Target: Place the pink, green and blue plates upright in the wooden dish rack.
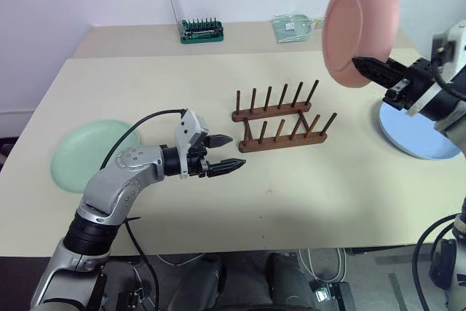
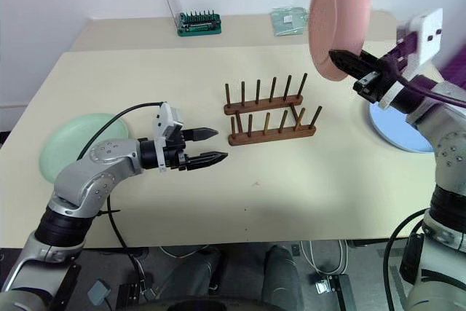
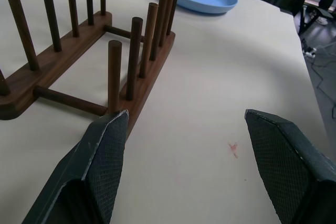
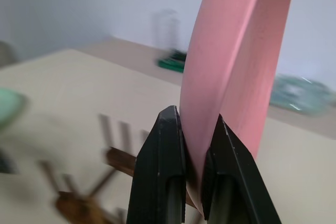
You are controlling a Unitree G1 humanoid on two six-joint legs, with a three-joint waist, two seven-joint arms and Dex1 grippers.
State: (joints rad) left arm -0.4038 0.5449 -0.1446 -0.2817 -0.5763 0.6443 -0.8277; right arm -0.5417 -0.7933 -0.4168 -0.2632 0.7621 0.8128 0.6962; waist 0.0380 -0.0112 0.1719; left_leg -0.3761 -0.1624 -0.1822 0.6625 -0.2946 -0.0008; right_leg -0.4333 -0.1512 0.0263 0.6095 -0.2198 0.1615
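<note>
The pink plate hangs upright in the air above and to the right of the wooden dish rack, with my right gripper shut on its lower rim; the wrist view shows both fingers pinching that rim. The rack stands empty at the table's middle. My left gripper is open just left of the rack's near end, level above the tabletop. The green plate lies flat at the table's left edge. The blue plate lies flat at the right, partly behind my right arm.
A green-based tool case with an upright clear lid and a clear packet sit on the far table. A black cable loops from my left wrist. Bare tabletop lies in front of the rack.
</note>
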